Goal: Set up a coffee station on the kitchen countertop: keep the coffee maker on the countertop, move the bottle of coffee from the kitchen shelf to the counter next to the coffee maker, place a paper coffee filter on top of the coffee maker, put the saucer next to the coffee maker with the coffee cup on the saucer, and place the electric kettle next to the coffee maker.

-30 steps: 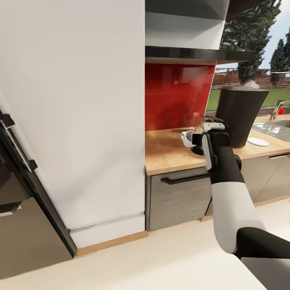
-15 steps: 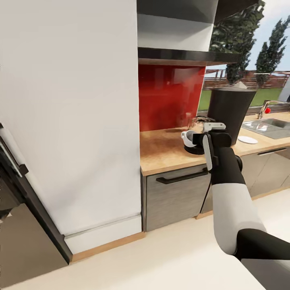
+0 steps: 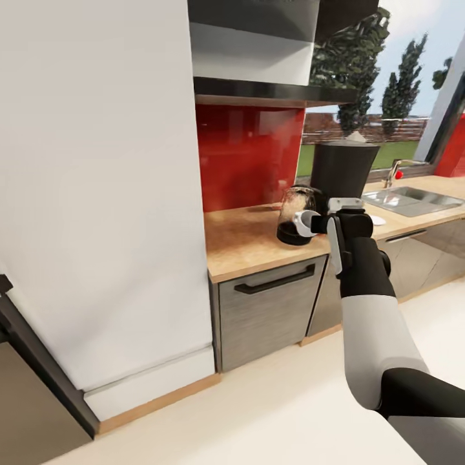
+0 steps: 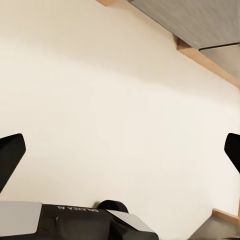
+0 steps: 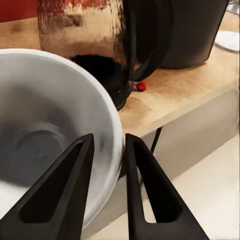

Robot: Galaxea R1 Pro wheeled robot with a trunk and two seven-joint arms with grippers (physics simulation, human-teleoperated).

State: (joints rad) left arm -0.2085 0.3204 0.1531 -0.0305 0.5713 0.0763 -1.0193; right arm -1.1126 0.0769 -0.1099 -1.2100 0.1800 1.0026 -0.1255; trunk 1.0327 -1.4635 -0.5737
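My right gripper (image 3: 309,223) is shut on the rim of the white coffee cup (image 3: 298,222), held just above the front of the countertop (image 3: 242,242). In the right wrist view the fingers (image 5: 65,195) pinch the coffee cup's (image 5: 45,145) wall. Close behind it stands the glass electric kettle (image 3: 294,216) (image 5: 82,35), with the tall dark coffee maker (image 3: 342,171) (image 5: 185,30) beside it. The white paper coffee filter (image 3: 354,137) peeks over the machine's top. The saucer (image 3: 378,220) (image 5: 230,40) lies past the machine. The bottle of coffee is out of view. My left gripper (image 4: 120,150) is open over the floor.
A tall white cabinet (image 3: 97,194) flanks the counter's left end. The black kitchen shelf (image 3: 271,95) hangs over a red backsplash (image 3: 248,155). A grey sink (image 3: 413,199) with a tap lies farther along, and a dark drawer front (image 3: 271,303) sits under the worktop.
The camera has swung, so the counter and its things sit farther left in the picture and more of the sink shows. My right gripper still holds the cup the same way.
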